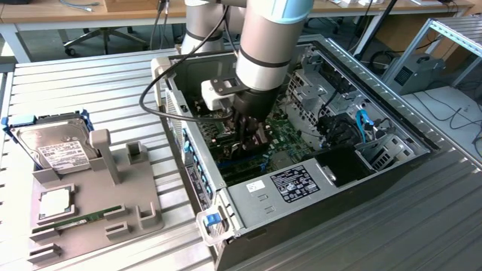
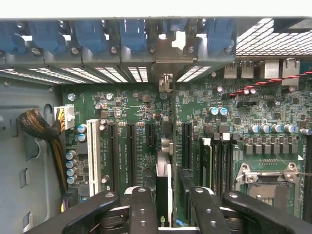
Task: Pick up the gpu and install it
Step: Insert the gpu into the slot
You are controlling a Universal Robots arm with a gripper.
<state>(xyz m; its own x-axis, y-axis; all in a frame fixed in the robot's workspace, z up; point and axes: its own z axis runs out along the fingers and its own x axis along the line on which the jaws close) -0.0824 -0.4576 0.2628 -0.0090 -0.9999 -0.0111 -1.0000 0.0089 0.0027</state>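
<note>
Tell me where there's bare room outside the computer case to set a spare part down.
Bare ribbed table lies behind the grey parts holder, beside the case. More lies at the exterior view's lower right. The holder is crowded: hard drive, memory stick. Inside the case, the gripper straddles the upright card.

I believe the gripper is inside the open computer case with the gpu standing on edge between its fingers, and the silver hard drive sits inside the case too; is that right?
One detail is wrong: the hard drive is not inside the case. The exterior view shows it on the grey holder outside the computer case, toward that view's left. The rest stands: the gripper is down inside the case, with the gpu on edge between its fingers.
</note>
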